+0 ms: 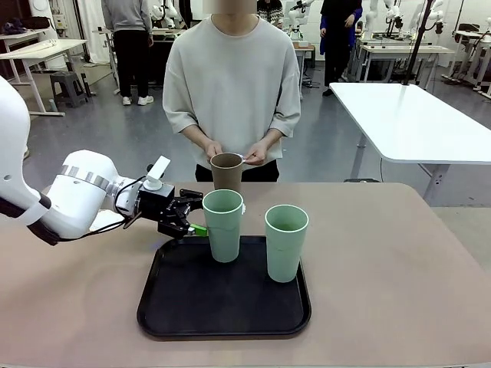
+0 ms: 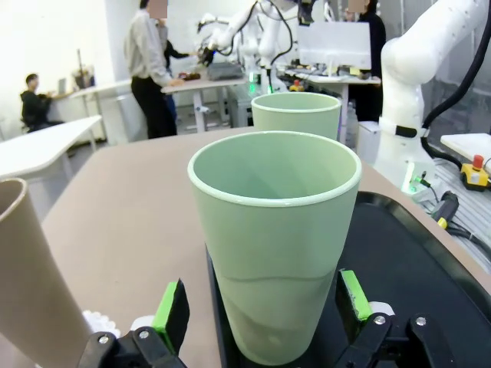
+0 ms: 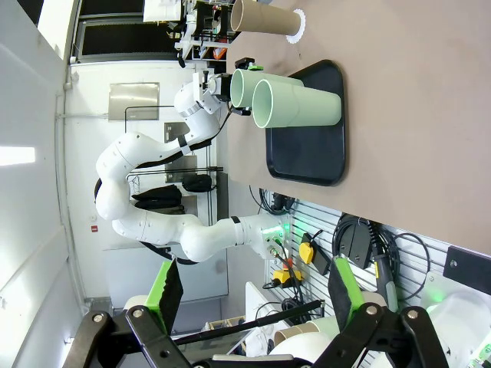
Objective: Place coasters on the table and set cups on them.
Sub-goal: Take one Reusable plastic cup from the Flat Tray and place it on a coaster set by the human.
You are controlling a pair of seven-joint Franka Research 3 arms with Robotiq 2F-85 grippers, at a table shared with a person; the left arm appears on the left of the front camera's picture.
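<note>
As my left pincer (image 2: 263, 307) gapes around the green cup (image 2: 275, 230) — mouth up, axis vertical — its wrist view shows a coaster (image 2: 100, 322) at the brown cup (image 2: 31, 284)'s foot.

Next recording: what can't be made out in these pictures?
Front view: base of the brown cup, hidden behind the near green cup.
Front view: white item in the person's hand, too small to identify.
Left wrist view: coaster, mostly hidden by the brown cup; that cup cut off by the left edge.
</note>
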